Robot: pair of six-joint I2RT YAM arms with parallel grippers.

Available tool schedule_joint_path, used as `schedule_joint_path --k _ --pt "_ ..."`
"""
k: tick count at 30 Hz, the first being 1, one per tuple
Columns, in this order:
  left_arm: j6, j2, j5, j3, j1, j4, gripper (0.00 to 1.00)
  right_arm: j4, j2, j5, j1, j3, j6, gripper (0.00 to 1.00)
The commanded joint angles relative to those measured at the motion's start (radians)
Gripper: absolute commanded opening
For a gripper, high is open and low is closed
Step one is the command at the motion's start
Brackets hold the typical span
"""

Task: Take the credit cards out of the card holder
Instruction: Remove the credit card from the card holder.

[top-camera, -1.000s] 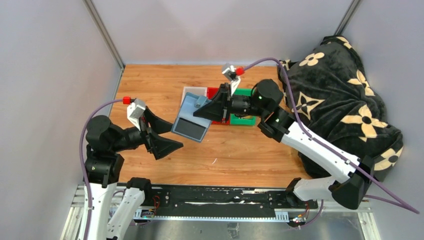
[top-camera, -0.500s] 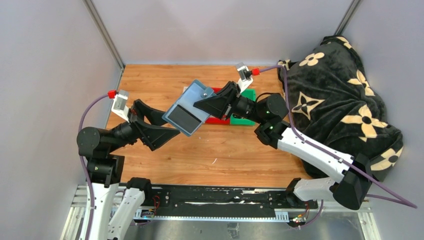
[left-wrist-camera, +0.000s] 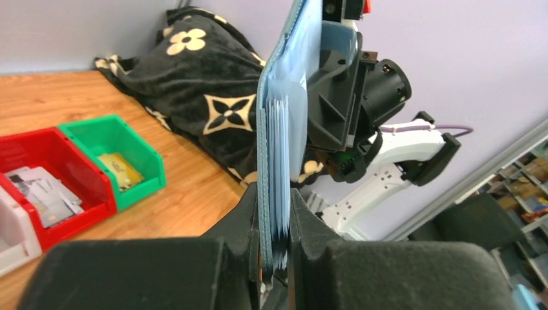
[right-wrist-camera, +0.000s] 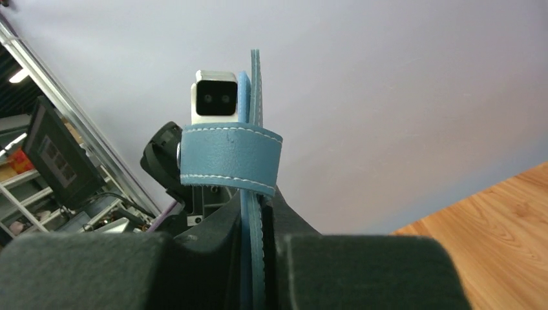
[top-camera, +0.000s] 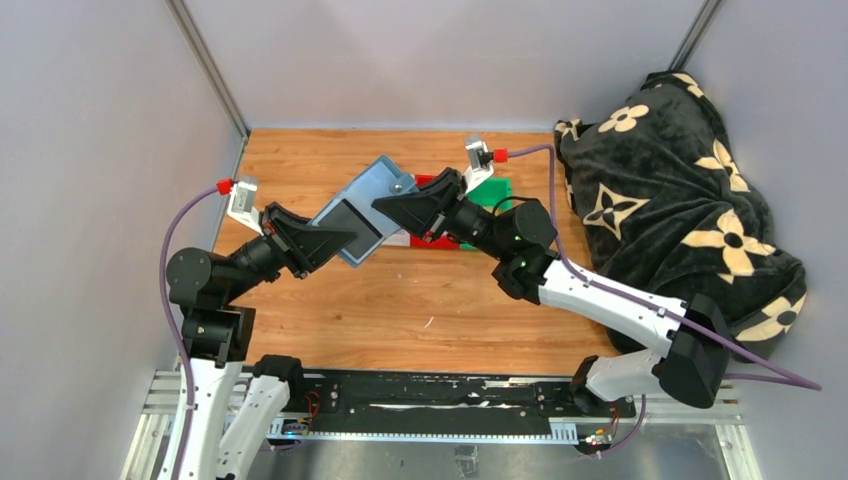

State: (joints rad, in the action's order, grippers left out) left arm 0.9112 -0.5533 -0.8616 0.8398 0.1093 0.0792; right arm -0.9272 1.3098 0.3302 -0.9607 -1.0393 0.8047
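Note:
The slate-blue card holder (top-camera: pixel 360 205) hangs unfolded in the air over the middle of the table, between both grippers. My left gripper (top-camera: pixel 335 238) is shut on its lower end, where the dark pocket (top-camera: pixel 348 222) is. In the left wrist view the card holder (left-wrist-camera: pixel 281 129) stands edge-on, with thin layered edges (left-wrist-camera: pixel 282 213) pinched between that left gripper's (left-wrist-camera: pixel 274 197) fingers. I cannot tell whether those are the credit cards. My right gripper (top-camera: pixel 392 205) surrounds the upper flap. In the right wrist view the snap strap (right-wrist-camera: pixel 229 155) curls above the right gripper (right-wrist-camera: pixel 258 206), and a thin dark gap shows beside the flap.
Red bin (top-camera: pixel 425 185) and green bin (top-camera: pixel 495 190) sit behind the grippers; the red (left-wrist-camera: pixel 64 168) holds loose cards, the green (left-wrist-camera: pixel 123 139) a yellow item. A white bin (left-wrist-camera: pixel 13 226) is beside them. A black flowered blanket (top-camera: pixel 680 210) fills the right side. Grey walls stand close.
My left gripper reached in open and closed on the card holder's lower end. The right gripper's jaws eased slightly. The card holder shifted left and back with both arms.

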Motion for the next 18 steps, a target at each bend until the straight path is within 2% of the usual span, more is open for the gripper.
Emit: schedule_joint_path --k 1,2,5,9,12,15,18 --pt "-0.124 -0.011 0.065 0.037 0.0 -0.067 0.04 0.008 -0.034 -0.006 -0.003 0.015 -0.064 0.29" --pt "-0.175 -0.017 0.067 0.053 0.0 -0.128 0.01 0.045 -0.044 0.021 0.012 0.012 -0.074 0.39" --pt "-0.347 -0.038 0.065 0.106 0.0 -0.292 0.0 0.218 -0.072 0.143 0.067 -0.029 -0.151 0.51" --pt "-0.559 -0.082 0.049 0.198 0.0 -0.501 0.0 0.557 -0.065 0.257 0.082 -0.156 -0.405 0.57" --pt "-0.732 -0.132 0.025 0.259 0.0 -0.67 0.0 0.796 -0.031 0.265 0.082 -0.259 -0.552 0.64" --pt "-0.934 -0.194 0.016 0.322 0.0 -0.848 0.0 0.897 -0.018 0.266 0.082 -0.317 -0.626 0.71" --pt "-1.106 -0.238 0.022 0.354 0.001 -0.987 0.0 0.987 0.01 0.297 0.082 -0.381 -0.662 0.73"
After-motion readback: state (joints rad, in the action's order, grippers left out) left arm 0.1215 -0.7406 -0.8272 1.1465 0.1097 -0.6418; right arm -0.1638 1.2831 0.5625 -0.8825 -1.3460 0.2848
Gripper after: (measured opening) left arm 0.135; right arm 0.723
